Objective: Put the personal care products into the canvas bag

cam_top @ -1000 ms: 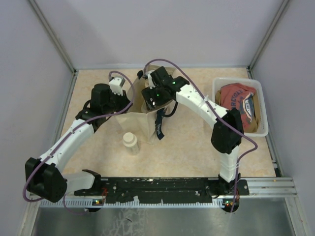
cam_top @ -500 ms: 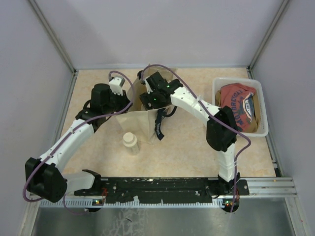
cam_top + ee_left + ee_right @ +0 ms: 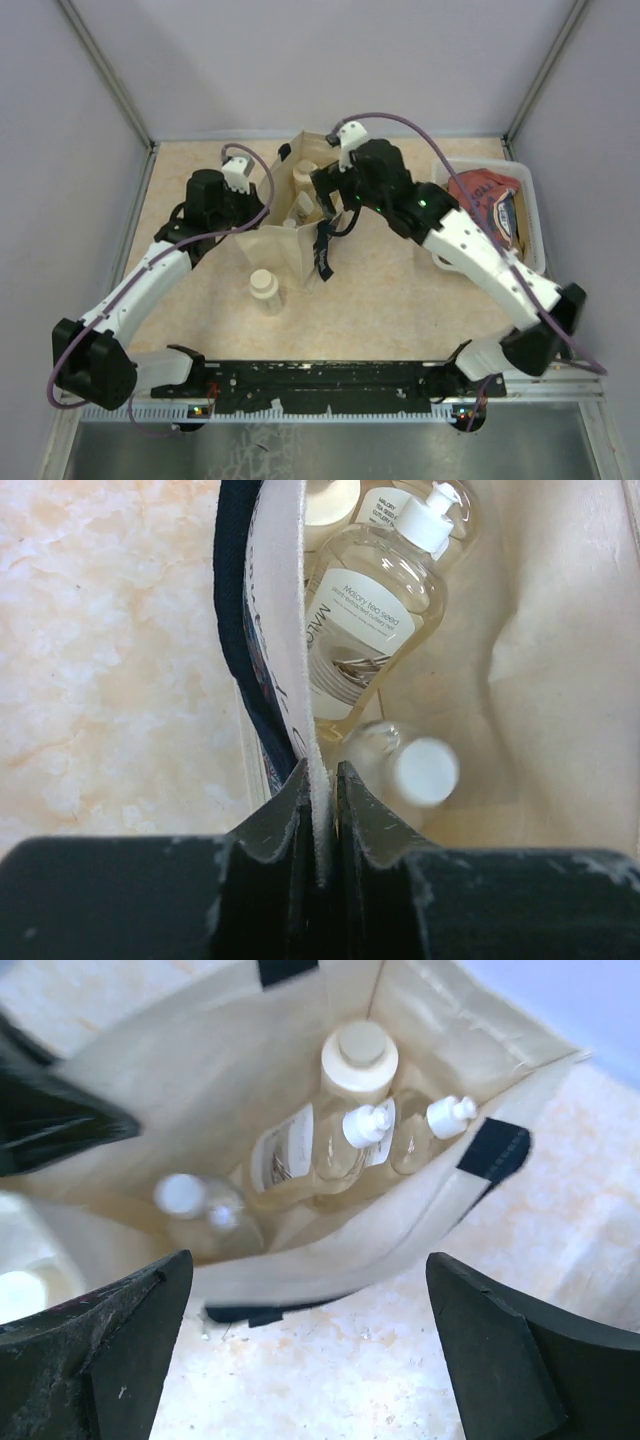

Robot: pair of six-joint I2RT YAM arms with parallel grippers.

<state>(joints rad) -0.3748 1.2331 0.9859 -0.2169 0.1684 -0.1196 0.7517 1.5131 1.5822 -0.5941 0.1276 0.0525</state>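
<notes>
The canvas bag [image 3: 275, 245] stands open at mid-table, with my left gripper [image 3: 258, 212] shut on its left rim; in the left wrist view the cloth edge [image 3: 312, 730] is pinched between the jaws. Inside are two amber pump bottles [image 3: 345, 1145] [image 3: 420, 1130], a cream jar [image 3: 358, 1055] and a round clear bottle [image 3: 190, 1205] with a white cap [image 3: 425, 770]. A second cream jar [image 3: 265, 290] stands on the table in front of the bag. My right gripper [image 3: 328, 190] hangs wide open and holds nothing, above the bag's right rim [image 3: 330, 1250].
A white plastic tub [image 3: 535, 225] with a red shirt [image 3: 480, 200] sits at the right edge, under the right forearm. The bag's dark strap [image 3: 322, 255] hangs down its front. Walls close in the table at the back and both sides.
My right gripper has lifted out of the bag's mouth toward the right and opened wide, its elbow swinging out to the right. The left gripper has kept its hold on the rim.
</notes>
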